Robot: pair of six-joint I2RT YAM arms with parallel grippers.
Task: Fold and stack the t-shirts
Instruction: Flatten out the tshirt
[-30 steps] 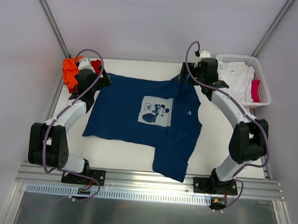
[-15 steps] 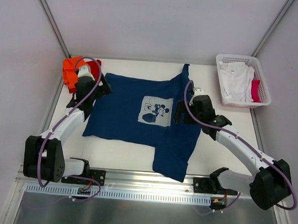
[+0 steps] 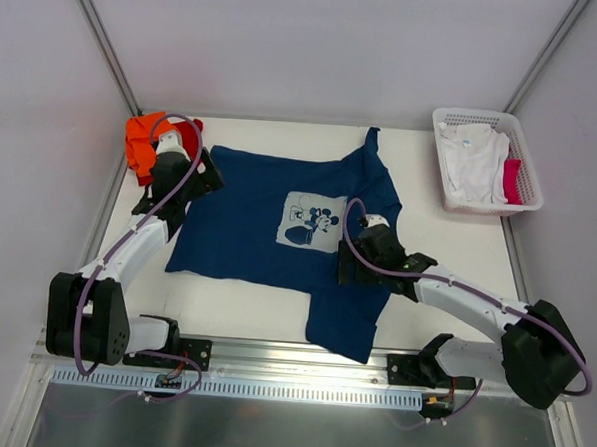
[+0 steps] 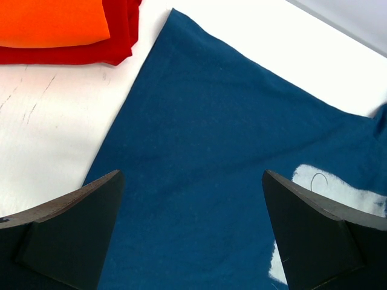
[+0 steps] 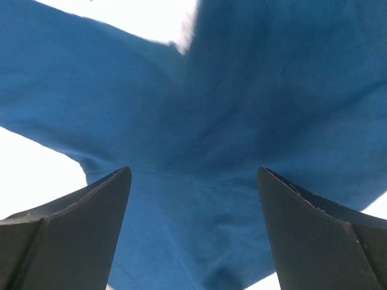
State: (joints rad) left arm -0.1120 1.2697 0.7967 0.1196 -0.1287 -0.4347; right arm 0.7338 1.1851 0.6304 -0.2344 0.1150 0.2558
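The navy t-shirt (image 3: pixel 249 216) with a pale mouse print (image 3: pixel 312 222) lies spread on the table, its right side rumpled toward the back. My left gripper (image 3: pixel 185 183) is open over the shirt's left edge; the left wrist view shows the navy cloth (image 4: pixel 199 181) between the fingers. My right gripper (image 3: pixel 349 261) is open just above the shirt's right part; navy cloth (image 5: pixel 199 199) fills the right wrist view. A folded orange tee (image 3: pixel 140 138) lies on a red one (image 3: pixel 194 130) at the back left, and both show in the left wrist view, orange (image 4: pixel 54 21) on red (image 4: pixel 118 36).
A white lattice basket (image 3: pixel 520 200) at the back right holds a white t-shirt (image 3: pixel 474 161) and a pink-red cloth (image 3: pixel 512 180). Bare white table (image 3: pixel 448 241) lies right of the navy shirt. Grey walls enclose the table on three sides.
My right arm has swung from the shirt's back right corner by the basket down to the shirt's front right part. The left arm has hardly moved.
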